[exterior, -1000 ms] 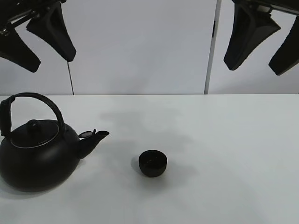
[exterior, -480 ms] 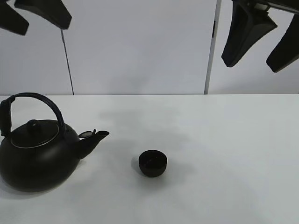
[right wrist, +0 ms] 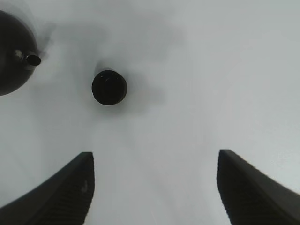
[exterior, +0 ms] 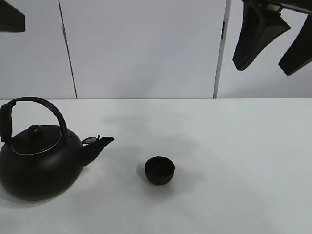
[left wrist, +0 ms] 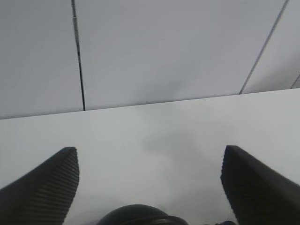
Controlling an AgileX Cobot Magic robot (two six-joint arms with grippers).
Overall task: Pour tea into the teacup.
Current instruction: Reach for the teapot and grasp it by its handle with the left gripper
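Observation:
The small black teacup (exterior: 160, 170) stands on the white table (exterior: 234, 146), near the front middle; it also shows in the right wrist view (right wrist: 109, 87). The big black kettle (exterior: 41, 156) with arched handle stands upright at the left, spout toward the cup; its top edge shows in the left wrist view (left wrist: 136, 215) and part of it in the right wrist view (right wrist: 14, 54). No tea stream is visible. My left gripper (left wrist: 150, 187) is open and empty, high above the kettle, only a fingertip (exterior: 10, 17) showing at the top left. My right gripper (exterior: 270, 44) hangs open and empty high at the top right.
A white panelled wall (exterior: 146, 48) with vertical seams stands behind the table. The table's far edge (exterior: 156, 99) runs across the view. Nothing else stands on the table.
My left gripper has risen up and to the left, almost out of the exterior view. The right gripper, kettle and teacup have hardly moved.

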